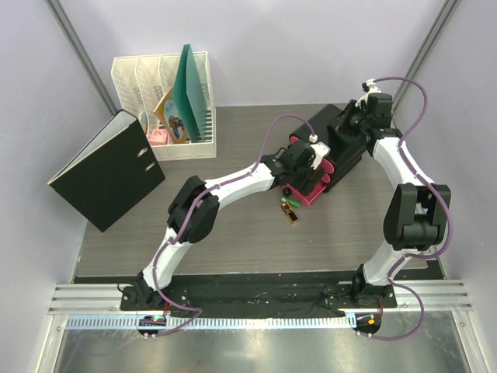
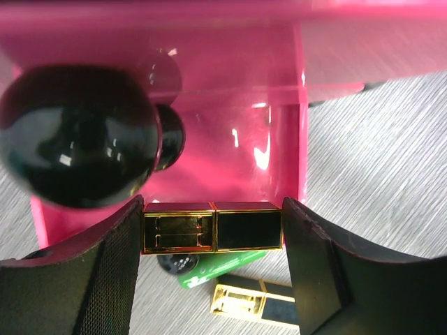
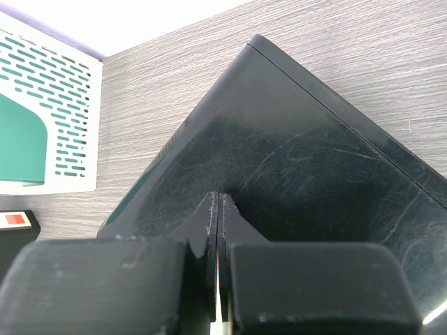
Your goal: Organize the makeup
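My left gripper (image 2: 213,241) is shut on a gold-and-black case (image 2: 213,227), gripping it end to end just over the front edge of an open pink drawer (image 2: 230,139). A black round jar (image 2: 77,136) lies in that drawer. Below the held case, a small green tube (image 2: 220,269) and a second gold-and-black case (image 2: 255,303) lie on the table; they also show in the top view (image 1: 290,210). My right gripper (image 3: 220,202) is shut and empty, pressed on the lid of the black box (image 3: 300,160).
A white file rack (image 1: 167,105) with a green folder stands at the back left, and a black binder (image 1: 105,171) leans at the left. The black box (image 1: 338,140) with pink drawers sits at the back right, under the right arm.
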Controlling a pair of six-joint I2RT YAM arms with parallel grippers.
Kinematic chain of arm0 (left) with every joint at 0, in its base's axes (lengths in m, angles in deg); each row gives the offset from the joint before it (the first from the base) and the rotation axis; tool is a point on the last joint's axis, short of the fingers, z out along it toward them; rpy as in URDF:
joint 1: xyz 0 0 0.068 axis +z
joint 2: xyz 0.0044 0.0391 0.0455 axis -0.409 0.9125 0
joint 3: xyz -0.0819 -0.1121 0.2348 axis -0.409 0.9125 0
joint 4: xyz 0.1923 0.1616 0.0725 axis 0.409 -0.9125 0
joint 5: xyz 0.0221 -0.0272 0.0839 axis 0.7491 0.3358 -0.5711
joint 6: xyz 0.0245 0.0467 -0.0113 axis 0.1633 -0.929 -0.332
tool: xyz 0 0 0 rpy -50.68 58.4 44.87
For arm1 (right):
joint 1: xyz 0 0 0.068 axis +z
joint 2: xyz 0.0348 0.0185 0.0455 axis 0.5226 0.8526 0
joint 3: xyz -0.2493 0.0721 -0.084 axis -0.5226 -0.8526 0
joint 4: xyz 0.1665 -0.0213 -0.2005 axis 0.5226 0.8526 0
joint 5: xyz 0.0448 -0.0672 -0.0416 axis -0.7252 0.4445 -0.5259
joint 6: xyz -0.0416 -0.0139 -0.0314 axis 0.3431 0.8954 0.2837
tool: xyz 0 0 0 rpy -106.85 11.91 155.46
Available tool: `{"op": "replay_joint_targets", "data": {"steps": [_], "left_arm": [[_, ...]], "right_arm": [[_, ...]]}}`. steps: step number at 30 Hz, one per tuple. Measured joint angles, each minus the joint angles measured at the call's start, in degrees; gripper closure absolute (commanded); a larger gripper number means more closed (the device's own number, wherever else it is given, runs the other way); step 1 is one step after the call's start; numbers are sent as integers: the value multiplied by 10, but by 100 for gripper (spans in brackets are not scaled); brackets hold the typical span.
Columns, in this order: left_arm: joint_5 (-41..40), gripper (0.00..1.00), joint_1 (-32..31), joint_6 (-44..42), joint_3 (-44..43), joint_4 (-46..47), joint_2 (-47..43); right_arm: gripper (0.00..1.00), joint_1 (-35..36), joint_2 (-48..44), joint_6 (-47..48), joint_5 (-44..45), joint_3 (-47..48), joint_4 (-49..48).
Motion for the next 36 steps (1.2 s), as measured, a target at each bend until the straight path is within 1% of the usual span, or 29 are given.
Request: {"op": "replay_joint_targets", "data": {"steps": [1,3,4,6,8,9,10,11,12,22,25,27,29,30,33,34,36], "left_arm": [[3,52,1,3,-3,1,3],[8,45,2,9,-7,4,7],[10,39,2,10,-8,4,8],[13,31,2,11,-8,4,8],[16,26,2,11,-8,4,8],[16,21,2,11,-8,4,8],[16,14,2,11,-8,4,8],[16,3,2,11,-8,4,8],[16,0,2,10,-8,4,8],[15,0,2,-10,2,9,-1],[15,0,2,-17,37,12,-27],[15,0,2,-24,82,19,-59],[15,3,2,-31,133,21,-97],[15,7,2,-35,155,21,-117],[19,16,2,-42,217,26,-166],[24,19,2,-44,230,29,-176],[41,22,2,-48,251,33,-186]], "right_arm": [[99,0,0,0,0,0,0],[99,0,0,0,0,-1,0],[99,0,0,0,0,-1,-1],[99,0,0,0,0,-1,-1],[99,0,0,0,0,-1,-2],[99,0,0,0,0,-1,-2],[99,0,0,0,0,-1,-2],[99,0,0,0,0,-1,-2],[99,0,0,1,0,-1,-2],[99,1,0,2,0,-3,-6],[99,2,0,2,0,-4,-7],[99,2,0,3,1,-4,-7],[99,2,-1,3,1,-4,-7],[99,2,-1,4,1,-5,-8],[99,2,-2,4,1,-7,-10],[99,2,-2,4,1,-7,-11],[99,2,-2,4,0,-7,-12]]}}
